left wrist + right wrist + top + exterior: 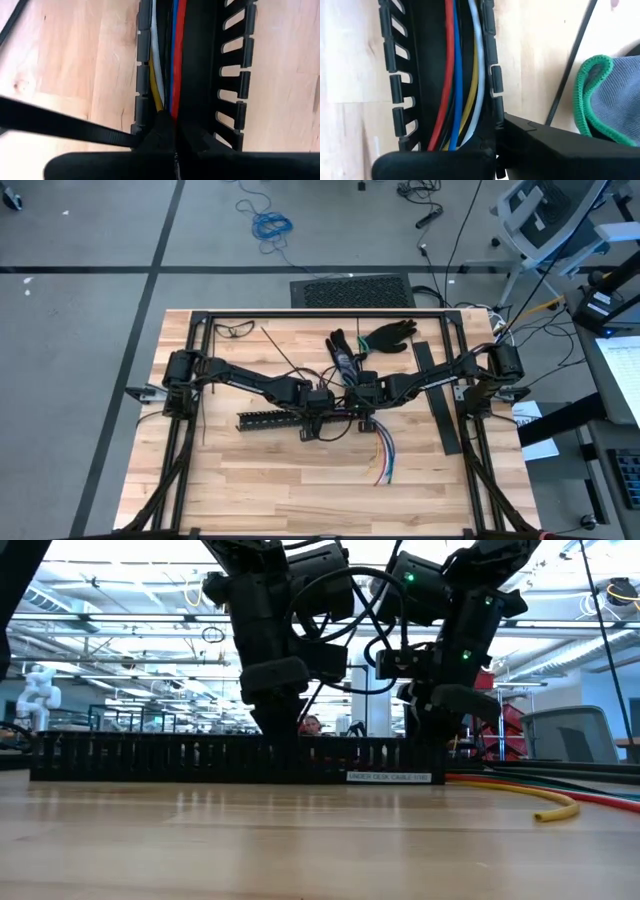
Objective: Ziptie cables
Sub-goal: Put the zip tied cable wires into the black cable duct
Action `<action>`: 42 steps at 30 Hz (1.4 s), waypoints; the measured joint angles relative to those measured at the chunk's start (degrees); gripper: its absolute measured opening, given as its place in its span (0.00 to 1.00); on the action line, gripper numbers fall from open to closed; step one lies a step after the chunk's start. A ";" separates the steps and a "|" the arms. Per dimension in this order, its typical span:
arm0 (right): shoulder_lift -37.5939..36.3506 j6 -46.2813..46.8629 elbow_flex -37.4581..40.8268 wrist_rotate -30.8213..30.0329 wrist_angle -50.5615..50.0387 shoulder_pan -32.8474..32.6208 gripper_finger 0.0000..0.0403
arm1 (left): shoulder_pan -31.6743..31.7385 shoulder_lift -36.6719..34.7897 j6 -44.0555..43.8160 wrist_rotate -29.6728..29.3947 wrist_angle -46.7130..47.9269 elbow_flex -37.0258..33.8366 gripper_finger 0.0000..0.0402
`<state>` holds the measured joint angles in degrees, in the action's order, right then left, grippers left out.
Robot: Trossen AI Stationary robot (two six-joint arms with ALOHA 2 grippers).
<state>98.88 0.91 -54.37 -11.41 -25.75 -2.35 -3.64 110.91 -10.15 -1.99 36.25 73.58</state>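
Note:
The cables [167, 60], white, yellow, blue and red, lie lengthwise in the channel of a black slotted rail [275, 418]. Their free ends [383, 455] trail onto the wood past the rail's right end. My left gripper [162, 142] stands over the rail, pointing down, shut on a dark ziptie [65, 125]. My right gripper [492, 155] is shut just to its right, over the same rail, against the side wall [492, 85]. In the low view both grippers [285, 730] [435, 730] come down behind the rail. My left gripper pinches one end of the ziptie [127, 137] between its two fingers, right beside the rail's outer wall. The fingers come from above, pointing down. The strip runs straight out sideways from them, over the wood. My right gripper's fingertips are hidden by its own body; I cannot tell whether they touch rail or cables.
Dark gloves [385, 335] lie at the far middle of the table; one with a green cuff [610, 95] is close to my right gripper. A flat black strip [440, 395] lies to the right, and a thin dark strand [570, 70] crosses the wood beside the rail.

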 joint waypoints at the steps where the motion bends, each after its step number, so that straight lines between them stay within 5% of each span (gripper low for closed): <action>1: -0.01 0.03 -0.03 0.08 -0.15 -0.02 0.00 | -0.04 0.00 -0.39 0.18 0.41 0.00 0.00; 15: -0.07 -0.05 0.17 2.34 -3.01 -1.10 0.00 | 1.66 -4.90 -3.31 -0.04 8.11 -0.15 0.00; 42: 0.00 -0.50 0.26 2.61 -4.42 -1.14 0.00 | 1.64 -4.92 8.08 -0.65 26.80 -6.25 0.00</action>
<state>98.87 0.40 -54.11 -8.80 -30.17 -3.49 -2.00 106.00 -2.07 -2.63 63.05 67.33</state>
